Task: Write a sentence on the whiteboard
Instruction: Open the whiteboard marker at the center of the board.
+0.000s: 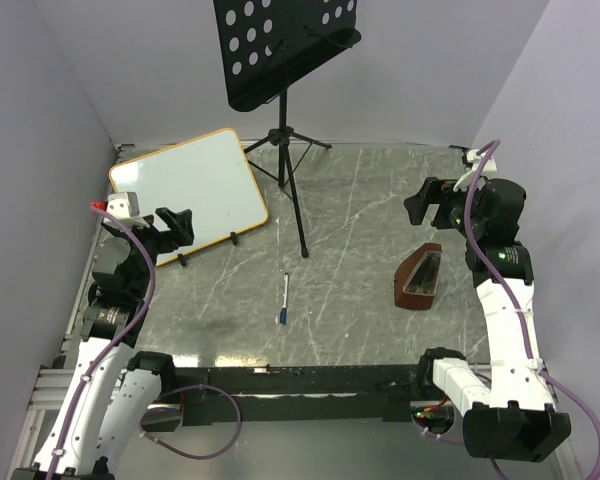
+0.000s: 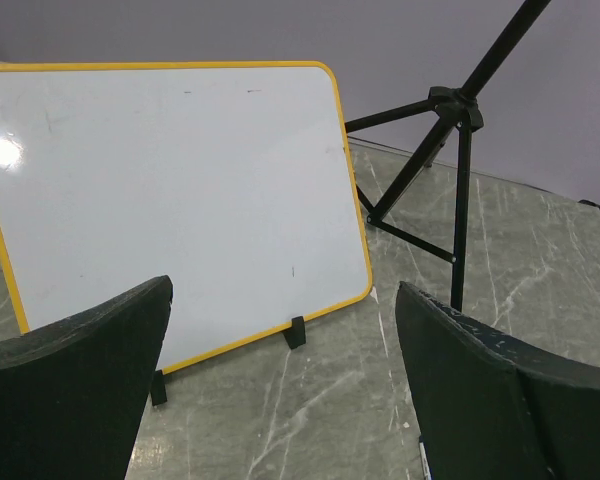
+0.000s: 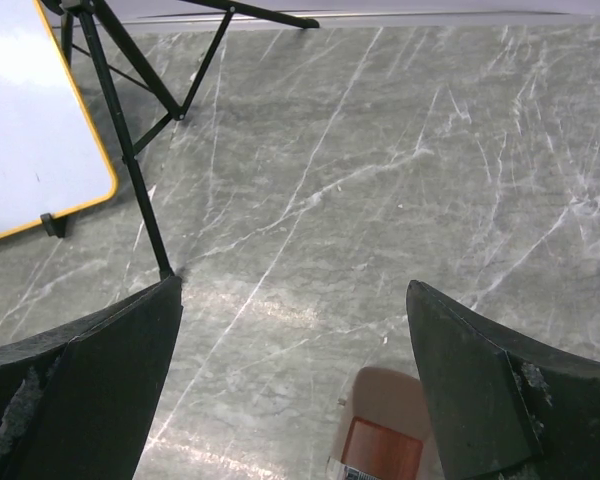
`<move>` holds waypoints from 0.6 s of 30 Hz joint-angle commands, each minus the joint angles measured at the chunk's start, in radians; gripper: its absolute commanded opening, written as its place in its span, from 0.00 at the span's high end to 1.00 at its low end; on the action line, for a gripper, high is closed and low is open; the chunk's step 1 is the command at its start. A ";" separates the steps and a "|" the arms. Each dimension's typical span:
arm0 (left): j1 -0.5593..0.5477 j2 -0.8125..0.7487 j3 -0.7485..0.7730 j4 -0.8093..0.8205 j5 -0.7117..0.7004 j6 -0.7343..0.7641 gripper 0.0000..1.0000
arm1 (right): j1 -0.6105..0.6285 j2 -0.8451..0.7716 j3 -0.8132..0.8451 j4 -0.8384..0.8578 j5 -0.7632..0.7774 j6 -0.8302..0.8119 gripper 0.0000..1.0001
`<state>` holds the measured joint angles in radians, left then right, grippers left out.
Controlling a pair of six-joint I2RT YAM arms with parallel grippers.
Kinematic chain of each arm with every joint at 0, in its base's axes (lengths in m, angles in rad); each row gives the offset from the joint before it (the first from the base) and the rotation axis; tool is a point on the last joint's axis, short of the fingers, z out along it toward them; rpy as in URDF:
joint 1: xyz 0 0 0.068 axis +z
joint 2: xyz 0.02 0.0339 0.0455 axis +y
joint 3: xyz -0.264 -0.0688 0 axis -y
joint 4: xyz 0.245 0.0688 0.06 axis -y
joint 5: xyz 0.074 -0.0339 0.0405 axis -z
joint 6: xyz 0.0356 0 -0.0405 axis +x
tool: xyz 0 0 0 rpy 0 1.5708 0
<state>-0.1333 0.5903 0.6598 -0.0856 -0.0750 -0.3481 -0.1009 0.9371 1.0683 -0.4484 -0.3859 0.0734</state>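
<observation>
Music stand (image 1: 283, 135) rises beside the whiteboard (image 1: 195, 185), marker (image 1: 283, 300) nearby.

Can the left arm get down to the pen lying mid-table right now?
Probably yes. The pen lies alone on the bare table, in front of the music stand legs. The left gripper hangs open beside the whiteboard, with nothing between it and the pen.

Cropped at top, behind the whiteboard (image 1: 190, 195): music-stand plate (image 1: 280, 80). Too small to make out, right of the whiteboard: pen (image 1: 283, 299) markings.
</observation>
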 commanded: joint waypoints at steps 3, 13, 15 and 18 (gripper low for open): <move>0.004 -0.012 0.011 0.049 0.020 0.018 0.03 | -0.003 -0.017 0.022 0.014 -0.008 0.019 0.00; 0.004 -0.009 0.011 0.050 0.034 0.018 0.03 | -0.003 -0.015 0.016 0.017 -0.031 0.022 0.00; 0.004 -0.009 0.011 0.050 0.035 0.018 0.03 | -0.003 -0.015 0.013 0.019 -0.037 0.023 0.00; 0.004 -0.009 0.011 0.050 0.035 0.018 0.03 | -0.003 -0.018 0.007 0.022 -0.042 0.029 0.00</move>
<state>-0.1333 0.5907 0.6598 -0.0853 -0.0570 -0.3481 -0.1009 0.9371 1.0683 -0.4488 -0.4114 0.0807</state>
